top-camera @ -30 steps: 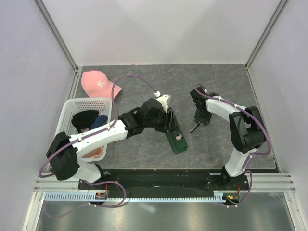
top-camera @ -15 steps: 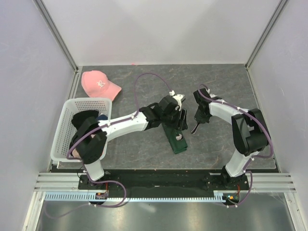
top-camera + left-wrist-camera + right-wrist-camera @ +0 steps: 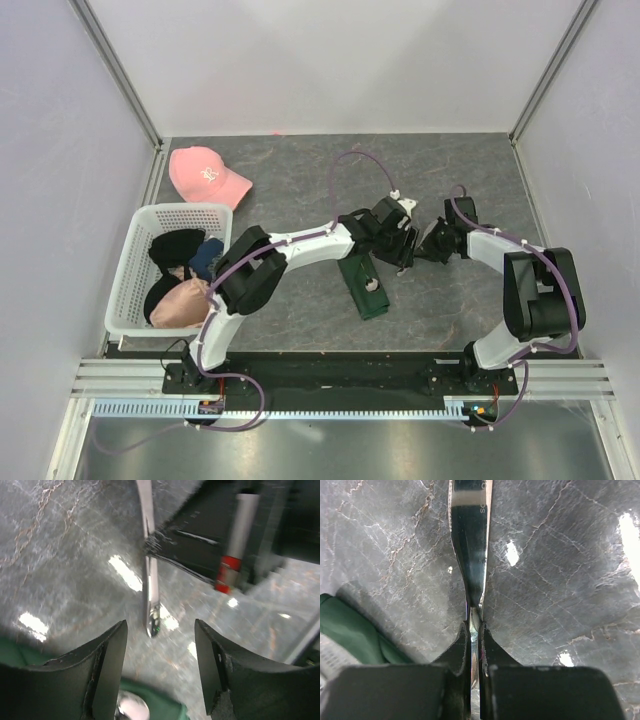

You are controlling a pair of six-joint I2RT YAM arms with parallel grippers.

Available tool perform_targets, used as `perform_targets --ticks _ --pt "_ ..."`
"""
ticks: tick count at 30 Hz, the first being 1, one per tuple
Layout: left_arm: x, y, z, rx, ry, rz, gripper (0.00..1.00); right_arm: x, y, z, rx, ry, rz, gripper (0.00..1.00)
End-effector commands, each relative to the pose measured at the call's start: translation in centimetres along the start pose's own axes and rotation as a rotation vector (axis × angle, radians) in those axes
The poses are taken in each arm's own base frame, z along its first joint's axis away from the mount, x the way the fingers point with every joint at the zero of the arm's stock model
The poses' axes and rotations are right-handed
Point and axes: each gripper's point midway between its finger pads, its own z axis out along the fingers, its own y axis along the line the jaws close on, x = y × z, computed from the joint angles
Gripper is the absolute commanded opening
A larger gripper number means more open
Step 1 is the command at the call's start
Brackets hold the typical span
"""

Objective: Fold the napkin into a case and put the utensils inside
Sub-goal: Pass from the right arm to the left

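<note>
Utensil lengthwise out of right claw

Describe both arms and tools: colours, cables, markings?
Left arm and right arm: white links, black joints, a purple cable looping along each. Left tool has thick matte black fingers, scuffed; right tool is black too, with narrow tips. No readable markings.

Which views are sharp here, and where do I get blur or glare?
Top external: sharp and evenly lit, with only soft shadows. Left wrist: blurred in parts, mostly at the right and bottom, the utensil fairly clear, and white glare patches on the table. Right wrist: mostly crisp with the utensil in focus, a few bright glare spots on the table to the right, and the fingers close to the lens dark.
</note>
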Motion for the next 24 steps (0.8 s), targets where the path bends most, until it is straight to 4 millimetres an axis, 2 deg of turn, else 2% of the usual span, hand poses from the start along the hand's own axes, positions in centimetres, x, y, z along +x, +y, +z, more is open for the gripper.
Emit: perform_targets --ticks 1,7,12,15,18,21,22,24 --pt "-0.5 1.0 1.4 -0.066 -0.005 0.09 0.63 2.4 -3.6 0.5 0.058 0.089 0.024 0.0" --pt "1.2 1.6 2.9 -0.102 0.063 0.092 0.61 2.6 -4.2 0.7 0.044 0.099 0.058 0.0" --pt "3.6 1.5 4.4 -0.123 0.115 0.117 0.47 2.5 -4.4 0.8 0.04 0.101 0.071 0.0" --pt "4.1 1.1 4.7 -0.137 0.129 0.125 0.39 2.6 -4.4 0.8 0.035 0.104 0.088 0.0" --pt "4.7 1.7 4.9 -0.182 0.137 0.132 0.34 2.7 -4.3 0.7 0.032 0.102 0.103 0.0" --pt "4.9 2.1 5.3 -0.199 0.14 0.139 0.2 2.7 -4.3 0.7 0.03 0.099 0.113 0.0" --pt "5.0 2.1 5.3 -0.199 0.14 0.139 0.13 2.7 -4.1 0.6 0.026 0.098 0.112 0.0" --pt "4.7 2.0 5.1 -0.194 0.136 0.145 0.07 2.4 -3.9 0.5 0.02 0.089 0.103 0.0"
